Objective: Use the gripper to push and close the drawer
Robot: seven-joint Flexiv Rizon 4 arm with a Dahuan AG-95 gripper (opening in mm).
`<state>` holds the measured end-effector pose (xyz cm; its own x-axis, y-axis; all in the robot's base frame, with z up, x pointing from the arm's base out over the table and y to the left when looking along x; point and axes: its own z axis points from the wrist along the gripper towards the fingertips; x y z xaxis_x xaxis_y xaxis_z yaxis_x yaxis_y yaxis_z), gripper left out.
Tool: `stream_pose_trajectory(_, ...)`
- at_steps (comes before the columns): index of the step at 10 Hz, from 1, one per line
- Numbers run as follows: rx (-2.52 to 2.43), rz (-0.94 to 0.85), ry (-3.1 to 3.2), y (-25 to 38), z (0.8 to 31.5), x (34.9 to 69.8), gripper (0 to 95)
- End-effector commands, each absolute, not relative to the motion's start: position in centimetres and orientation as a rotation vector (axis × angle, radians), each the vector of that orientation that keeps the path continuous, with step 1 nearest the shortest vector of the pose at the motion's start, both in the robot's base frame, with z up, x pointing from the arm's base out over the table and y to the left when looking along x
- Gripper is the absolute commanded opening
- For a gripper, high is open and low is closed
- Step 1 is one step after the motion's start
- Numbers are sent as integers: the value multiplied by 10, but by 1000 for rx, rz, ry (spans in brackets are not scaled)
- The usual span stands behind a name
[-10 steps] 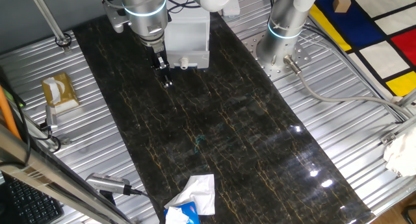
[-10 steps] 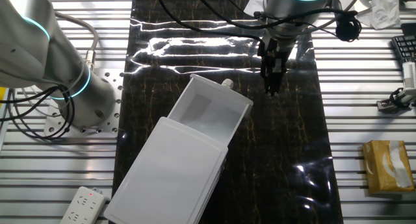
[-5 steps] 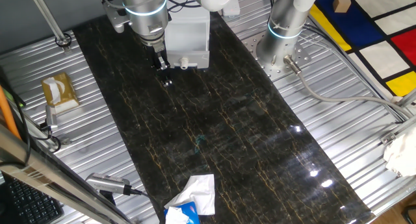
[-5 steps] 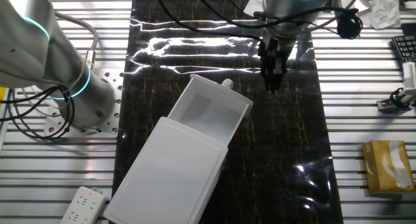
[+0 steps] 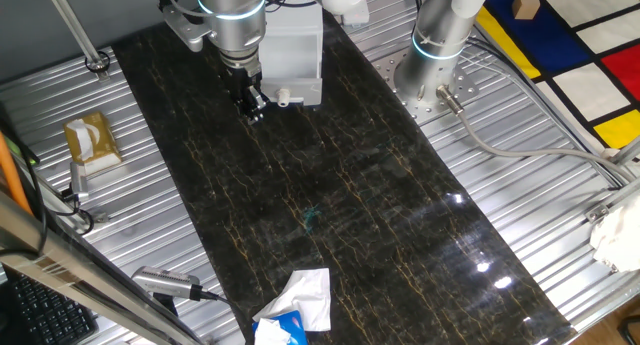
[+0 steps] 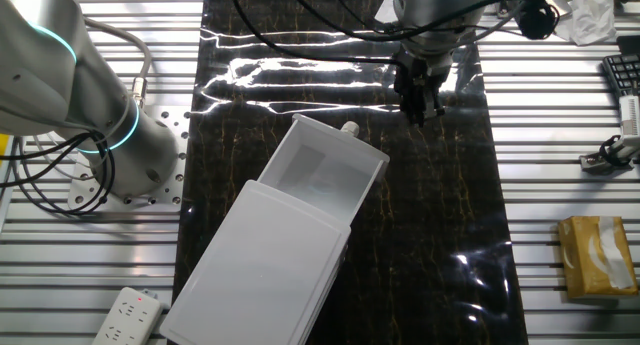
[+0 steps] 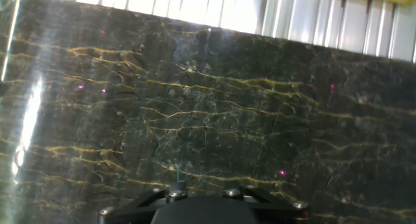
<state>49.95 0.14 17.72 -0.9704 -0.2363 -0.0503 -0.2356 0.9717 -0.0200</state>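
The gripper (image 6: 422, 107), empty, has turned in place, just right of the half-open drawer's (image 6: 318, 175) knob (image 6: 350, 130); bare mat (image 6: 440, 215) lies below.

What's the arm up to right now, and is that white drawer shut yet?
Gripper beside drawer front, not touching; jaw state unclear. Drawer pulled out, knob toward gripper. Nothing between them.

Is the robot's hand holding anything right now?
No, nothing is held. The gripper hangs over the dark tabletop, beside the open drawer and its knob, with nothing between its fingers. Whether the fingers are open or shut cannot be told.
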Motion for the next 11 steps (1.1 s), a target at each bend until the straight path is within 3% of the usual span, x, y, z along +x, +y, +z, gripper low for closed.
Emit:
stream_pose_trajectory(1, -318, -21, 3078, 1, 177, 499, 0)
stream_pose_trajectory(11, -303, -33, 3085, 2, 178, 499, 0)
